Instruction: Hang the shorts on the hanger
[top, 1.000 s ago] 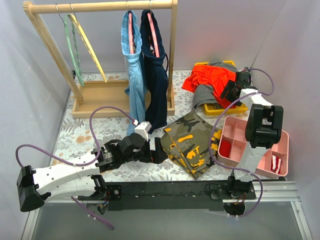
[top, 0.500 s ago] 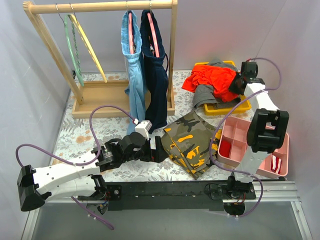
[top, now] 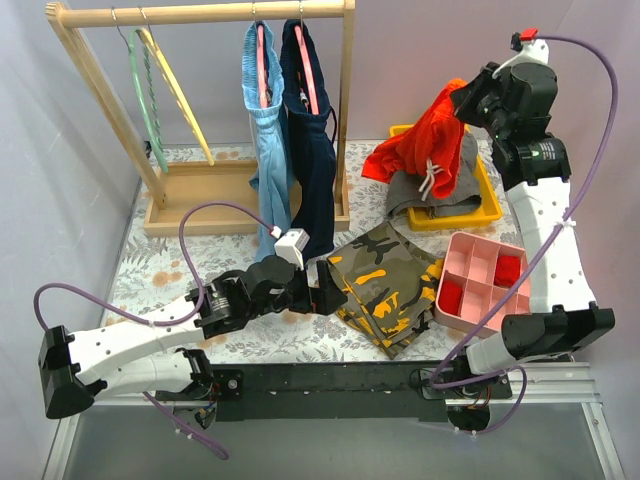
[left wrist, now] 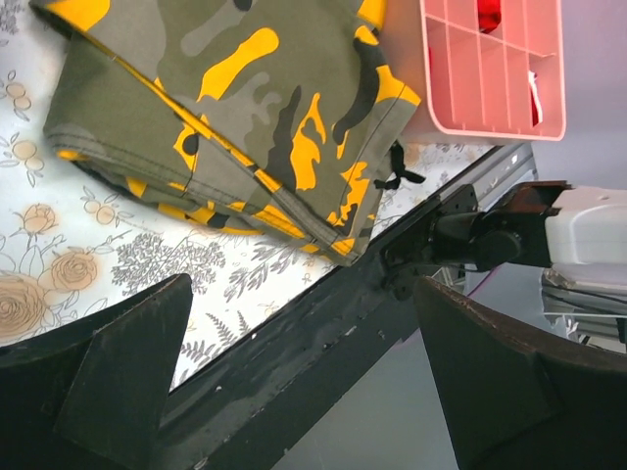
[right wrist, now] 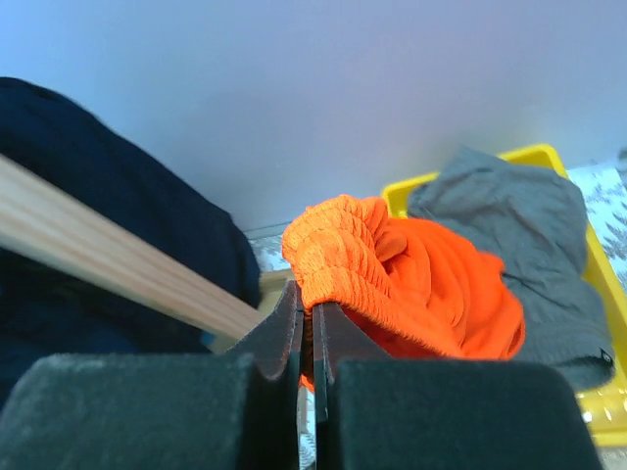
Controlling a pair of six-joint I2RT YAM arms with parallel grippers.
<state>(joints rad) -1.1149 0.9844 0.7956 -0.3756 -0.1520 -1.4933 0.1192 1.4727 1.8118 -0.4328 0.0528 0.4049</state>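
The bright orange-red shorts (top: 425,140) hang above the yellow tray, their white drawstring dangling. My right gripper (top: 464,98) is shut on a bunched bit of their elastic waistband, high over the back right of the table. In the right wrist view the orange shorts (right wrist: 411,279) are pinched between the closed jaws of the right gripper (right wrist: 308,323). The pale-yellow hanger (top: 180,95) hangs from the left part of the wooden rail. Low at the front, my left gripper (top: 335,290) is open and empty beside the camouflage shorts (left wrist: 245,117). Only table edge shows between the spread jaws of the left gripper (left wrist: 304,333).
A wooden rack (top: 200,14) stands at the back with a mint-green hanger (top: 140,100), light-blue shorts (top: 268,130) and navy shorts (top: 312,130). Grey shorts (top: 440,195) lie in the yellow tray (top: 490,190). A pink compartment box (top: 485,285) sits front right, next to the camouflage shorts (top: 385,285).
My right gripper closed on the orange shorts in the tray and rose, lifting them up off the grey shorts. The left gripper edged slightly right toward the camouflage shorts.
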